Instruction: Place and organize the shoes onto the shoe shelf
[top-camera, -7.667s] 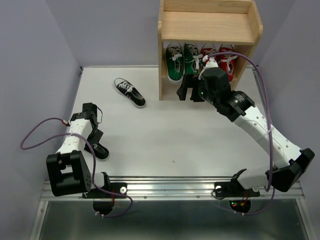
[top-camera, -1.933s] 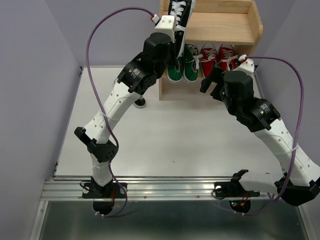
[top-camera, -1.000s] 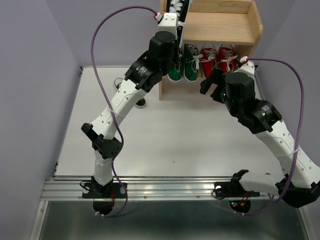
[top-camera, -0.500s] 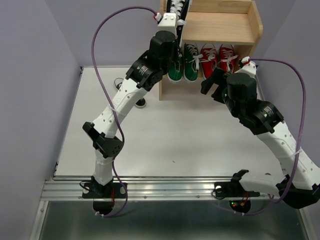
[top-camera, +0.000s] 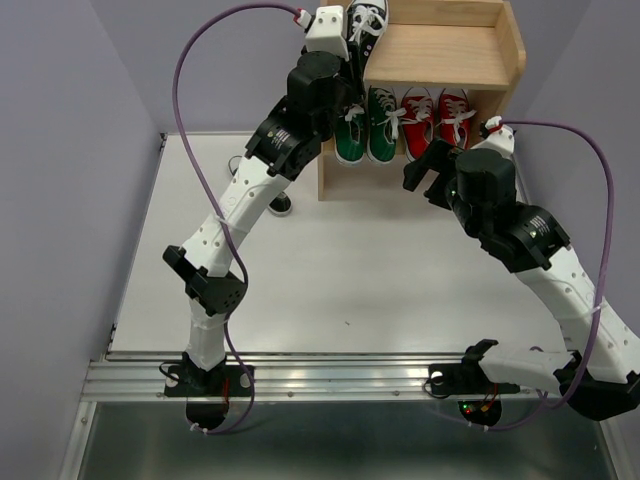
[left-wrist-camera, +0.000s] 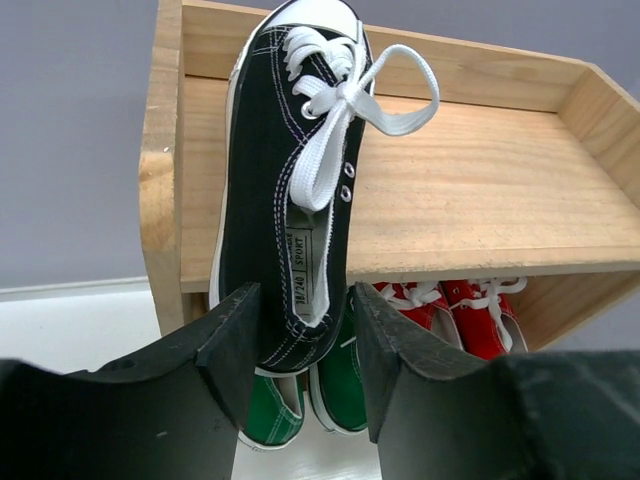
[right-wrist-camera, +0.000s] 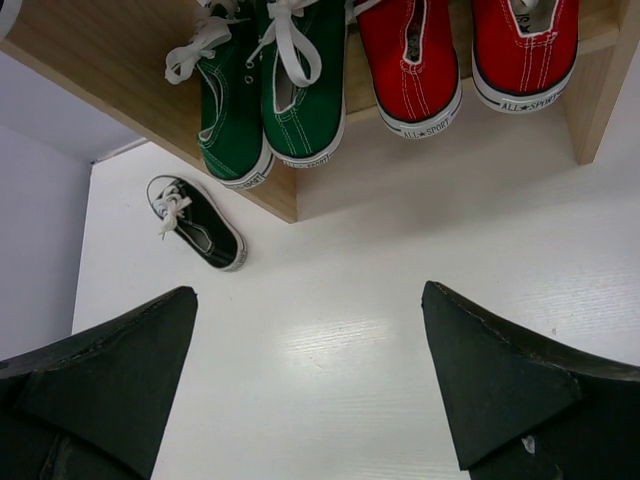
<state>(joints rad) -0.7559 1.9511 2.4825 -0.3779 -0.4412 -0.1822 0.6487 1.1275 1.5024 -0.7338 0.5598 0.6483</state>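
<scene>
Left end effector (left-wrist-camera: 305, 322) pinching black shoe (left-wrist-camera: 285, 150) heel. Heel overhangs shelf (left-wrist-camera: 480, 190) top's near edge; released now, may tip off. Right end effector (right-wrist-camera: 308, 300) spread, empty.

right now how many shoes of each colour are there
green shoes: 2, on the shelf lower tier
red shoes: 2, same tier
black shoes: 2, one held by the left hand over the top tier, the other on the table
total: 6
</scene>
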